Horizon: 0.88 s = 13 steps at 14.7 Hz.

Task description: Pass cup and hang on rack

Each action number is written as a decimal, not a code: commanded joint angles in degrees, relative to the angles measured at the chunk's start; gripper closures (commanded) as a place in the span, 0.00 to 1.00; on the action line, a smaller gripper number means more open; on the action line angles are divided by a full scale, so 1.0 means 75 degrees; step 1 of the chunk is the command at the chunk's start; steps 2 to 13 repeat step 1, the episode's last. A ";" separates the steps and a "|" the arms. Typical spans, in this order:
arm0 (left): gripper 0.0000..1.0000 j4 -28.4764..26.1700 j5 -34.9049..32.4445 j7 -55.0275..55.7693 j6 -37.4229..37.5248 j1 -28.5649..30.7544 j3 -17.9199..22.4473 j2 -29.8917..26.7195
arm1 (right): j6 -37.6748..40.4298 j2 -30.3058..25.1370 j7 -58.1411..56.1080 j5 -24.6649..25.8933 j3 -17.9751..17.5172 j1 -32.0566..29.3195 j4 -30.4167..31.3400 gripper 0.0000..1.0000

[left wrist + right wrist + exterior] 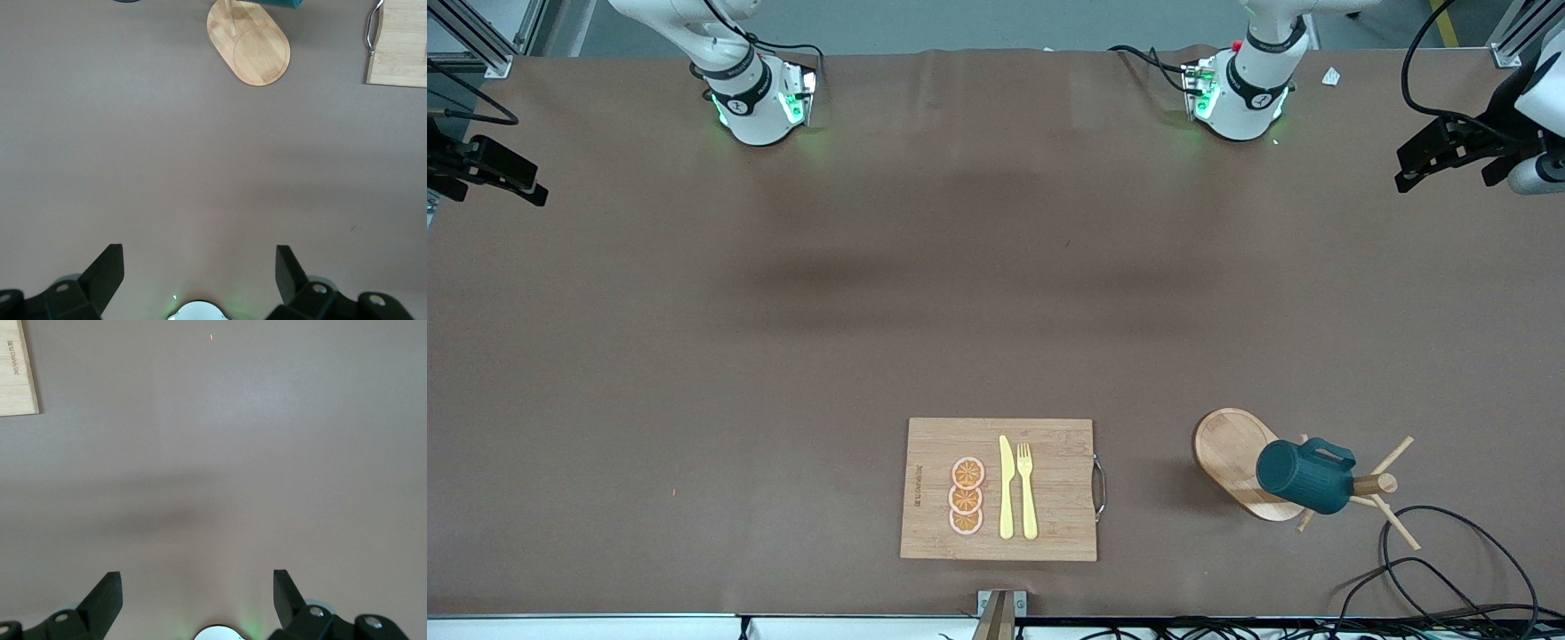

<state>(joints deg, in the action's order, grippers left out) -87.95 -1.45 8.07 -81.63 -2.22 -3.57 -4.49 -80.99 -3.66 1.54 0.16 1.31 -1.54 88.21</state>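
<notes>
White arms, black claws, green lights

The cup (1305, 476), a dark teal ribbed mug with a small loop handle, hangs tilted on the rack (1232, 458), its handle apparently hooked over a peg beside the post. The rack is a light wooden mug tree with an oval bamboo base, a round central post and thin angled pegs. It stands on the counter (783, 356) toward the left arm's end, near the front camera.
</notes>
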 commanded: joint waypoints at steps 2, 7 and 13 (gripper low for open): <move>0.00 -0.0074 0.0099 -0.0068 0.0032 0.0039 0.0031 -0.0092 | -0.0006 -0.0157 -0.0088 -0.0103 -0.0034 -0.0076 0.0157 0.00; 0.00 -0.0074 0.0099 -0.0068 0.0032 0.0039 0.0031 -0.0092 | -0.0006 -0.0157 -0.0088 -0.0103 -0.0034 -0.0076 0.0157 0.00; 0.00 -0.0074 0.0099 -0.0068 0.0032 0.0039 0.0031 -0.0092 | -0.0006 -0.0157 -0.0088 -0.0103 -0.0034 -0.0076 0.0157 0.00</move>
